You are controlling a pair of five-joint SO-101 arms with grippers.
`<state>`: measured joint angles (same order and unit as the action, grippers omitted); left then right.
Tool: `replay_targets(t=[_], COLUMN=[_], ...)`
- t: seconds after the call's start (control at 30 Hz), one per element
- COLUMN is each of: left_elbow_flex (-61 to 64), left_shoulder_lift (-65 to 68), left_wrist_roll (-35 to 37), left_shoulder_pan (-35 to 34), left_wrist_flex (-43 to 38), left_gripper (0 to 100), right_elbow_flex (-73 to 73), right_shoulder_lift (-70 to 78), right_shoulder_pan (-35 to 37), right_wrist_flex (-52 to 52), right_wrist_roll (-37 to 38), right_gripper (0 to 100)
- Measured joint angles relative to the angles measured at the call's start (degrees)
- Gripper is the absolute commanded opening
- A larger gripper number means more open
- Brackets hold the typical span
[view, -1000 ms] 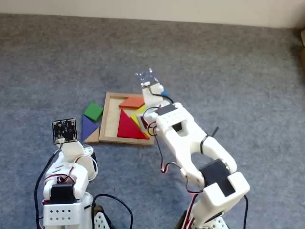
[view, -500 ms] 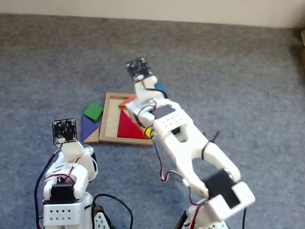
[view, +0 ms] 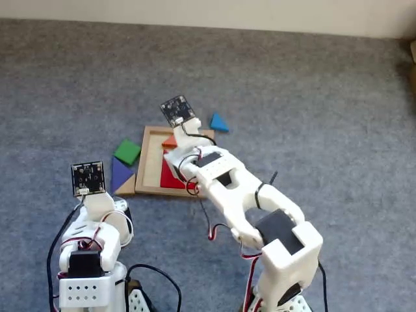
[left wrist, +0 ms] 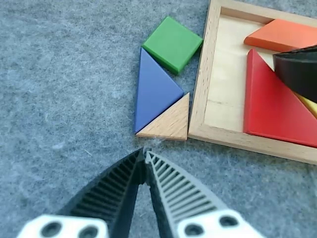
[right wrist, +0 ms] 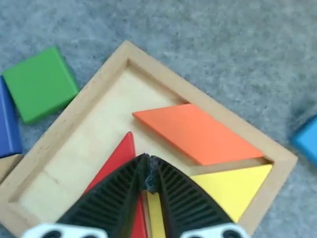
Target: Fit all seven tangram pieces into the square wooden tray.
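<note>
Carpet (view: 325,97), grey and short-piled, covers the work surface up to a pale strip of wall (view: 195,10) at the far edge. On it lies the square wooden tray (view: 142,162), which holds a red triangle (view: 170,177), a yellow triangle (right wrist: 223,191) and an orange parallelogram (view: 170,140). Against the tray's side nearer the left arm lie a dark blue triangle (view: 119,172), a green square (view: 127,151) and a bare-wood triangle (view: 127,188), with a small light blue triangle (view: 218,122) off its far corner. The right gripper (right wrist: 147,171) hangs over the red triangle with jaws pressed together on nothing, and the left gripper (left wrist: 145,156), likewise closed and empty, hovers beside the bare-wood triangle.
</note>
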<state>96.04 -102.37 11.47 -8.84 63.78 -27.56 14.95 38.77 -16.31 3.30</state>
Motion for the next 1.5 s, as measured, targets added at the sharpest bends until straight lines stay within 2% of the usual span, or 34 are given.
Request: replay_targets(t=[0.13, 0.33, 0.6, 0.8, 1.13, 1.5], left_elbow_flex=[0.0, 0.0, 0.0, 0.0, 0.0, 0.0], left_shoulder_lift=[0.0, 0.0, 0.0, 0.0, 0.0, 0.0], left_wrist_roll=[0.0, 0.0, 0.0, 0.0, 0.0, 0.0], left_shoulder_pan=[0.0, 0.0, 0.0, 0.0, 0.0, 0.0], left_wrist_flex=[0.0, 0.0, 0.0, 0.0, 0.0, 0.0], left_gripper=[0, 0, 0, 0, 0, 0], right_elbow_flex=[0.4, 1.8, 3.4, 3.5, 3.3, 2.2], right_shoulder_lift=[0.0, -1.0, -0.9, -0.9, -4.8, -14.0], right_shoulder_pan=[-0.6, -3.8, -7.6, -8.7, -8.8, -8.8], right_wrist_flex=[-1.3, -14.2, -24.8, -33.0, -40.8, -43.3], right_wrist_roll=[0.0, 0.4, 0.9, 10.5, 12.4, 12.4], right_gripper=[0.9, 0.9, 0.6, 0.5, 0.5, 0.9])
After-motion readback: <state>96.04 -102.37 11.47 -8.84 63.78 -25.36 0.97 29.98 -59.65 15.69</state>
